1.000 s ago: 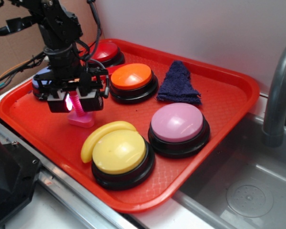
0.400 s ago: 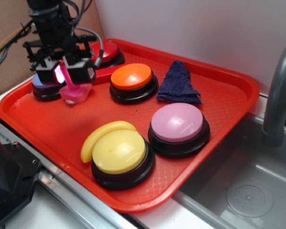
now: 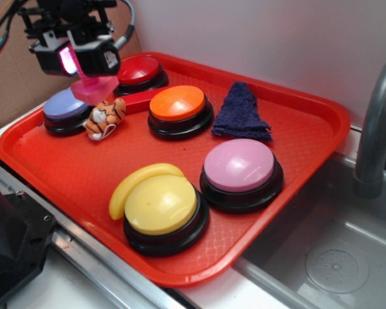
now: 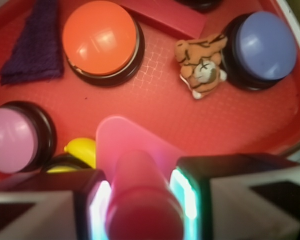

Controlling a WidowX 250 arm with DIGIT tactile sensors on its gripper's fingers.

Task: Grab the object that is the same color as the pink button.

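From the wrist camera I saw my gripper (image 4: 140, 200) clamped on the pink toy bolt (image 4: 140, 175), its ridged shaft pinched between the lit pads, long axis running straight down out of the jaws, flat base pointing at the red tray (image 4: 155, 115) below. The bolt hung clear of the tray, above the gap beside the tiger figure (image 3: 105, 118) and the lavender-blue button (image 3: 65, 109). The pink button (image 3: 240, 168) sat well apart, toward the tray's sink side. I judged the grab essentially made.
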